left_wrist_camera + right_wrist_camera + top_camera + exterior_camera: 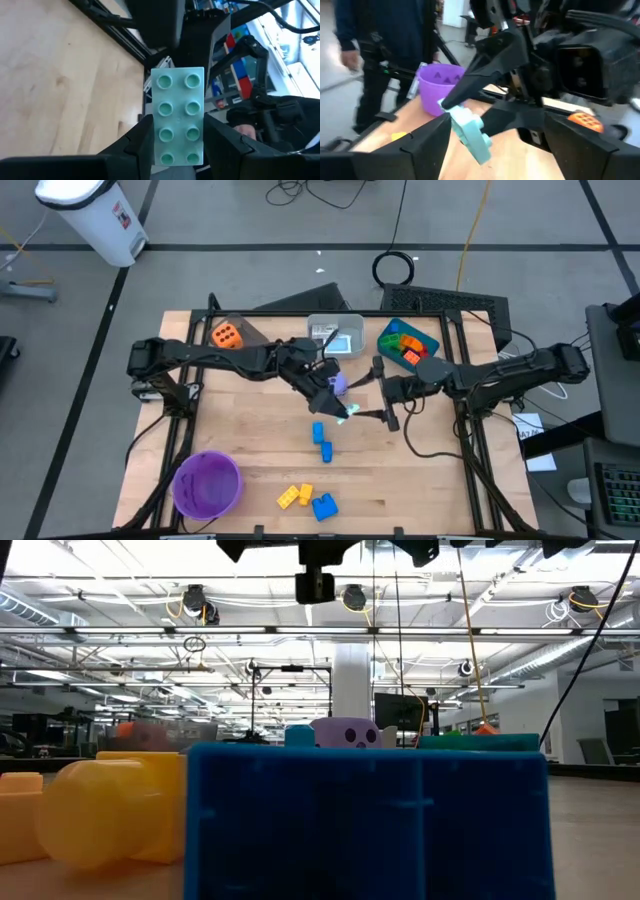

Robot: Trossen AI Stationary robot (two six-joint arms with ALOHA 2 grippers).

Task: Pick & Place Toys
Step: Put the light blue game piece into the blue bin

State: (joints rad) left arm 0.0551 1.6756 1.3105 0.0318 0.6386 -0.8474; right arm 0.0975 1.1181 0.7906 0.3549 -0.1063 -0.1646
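Nearest the table's front edge lie a yellow brick (293, 497) and a blue brick (324, 506), touching each other, with a purple bowl (207, 484) toward the front left corner; the lower middle of the low view is filled by the blue brick's side. Farther in, two small blue bricks (321, 438) sit near the middle of the table (240, 420). Just beyond them both arms meet above the wood: the left hand (176, 141) pinches a pale green brick (178, 116) by its long sides, studs facing its wrist camera, while the right hand (492, 131) stands spread around the brick's free end, not yet closed on it. By the look of it a hand-over is under way. The risk, as judged here: if the left fingers let go before the right ones close, the brick drops to the table; closing off-centre could twist it loose. At the back edge stand an orange die (226, 335), a grey bin (337, 337) and a teal bin (408, 343) of bricks.
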